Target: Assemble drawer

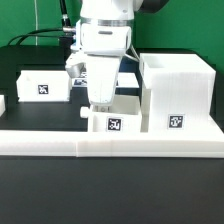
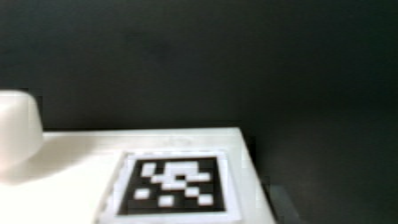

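assembly pending | drawer housing point(image 1: 176, 92) standing at the exterior view's right | far tray point(image 1: 45, 85) lying apart at upper left | near tray point(image 1: 124, 119) sitting just beside housing, gripper point(image 1: 100, 103) closed on it, jaw gap not showing | both trays likely awaiting insertion

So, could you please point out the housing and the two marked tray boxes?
housing point(image 1: 176, 88): exterior view, front wall.
tray box at the exterior view's left point(image 1: 44, 87): exterior view, front marker.
middle tray box point(image 1: 113, 124): exterior view, front marker.
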### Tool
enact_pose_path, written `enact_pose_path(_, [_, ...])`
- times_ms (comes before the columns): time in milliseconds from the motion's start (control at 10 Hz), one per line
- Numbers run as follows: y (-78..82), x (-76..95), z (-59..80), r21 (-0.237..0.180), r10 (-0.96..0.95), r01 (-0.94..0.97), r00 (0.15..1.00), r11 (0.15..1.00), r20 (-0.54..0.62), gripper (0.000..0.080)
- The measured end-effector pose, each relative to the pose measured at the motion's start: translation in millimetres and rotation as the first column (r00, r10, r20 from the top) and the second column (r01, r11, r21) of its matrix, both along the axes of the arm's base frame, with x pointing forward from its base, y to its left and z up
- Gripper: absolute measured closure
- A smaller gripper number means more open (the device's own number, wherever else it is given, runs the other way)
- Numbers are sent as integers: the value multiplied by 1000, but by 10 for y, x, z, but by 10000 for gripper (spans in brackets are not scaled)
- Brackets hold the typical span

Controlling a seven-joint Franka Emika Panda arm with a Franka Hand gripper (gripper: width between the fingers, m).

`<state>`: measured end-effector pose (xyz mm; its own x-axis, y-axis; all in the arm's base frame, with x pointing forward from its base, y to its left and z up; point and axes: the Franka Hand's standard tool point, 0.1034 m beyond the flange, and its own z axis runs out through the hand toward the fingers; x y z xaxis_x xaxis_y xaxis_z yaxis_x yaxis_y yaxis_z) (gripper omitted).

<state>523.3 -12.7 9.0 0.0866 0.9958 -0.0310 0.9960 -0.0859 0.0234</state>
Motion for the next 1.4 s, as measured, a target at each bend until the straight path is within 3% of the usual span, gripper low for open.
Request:
enact_pose_path(500, [-5, 150, 46, -27, 58, -59, 998, 998, -34, 757])
enact_pose_path(1400, [-10, 105, 32, -28, 61, -62, 997, 998, -51, 757])
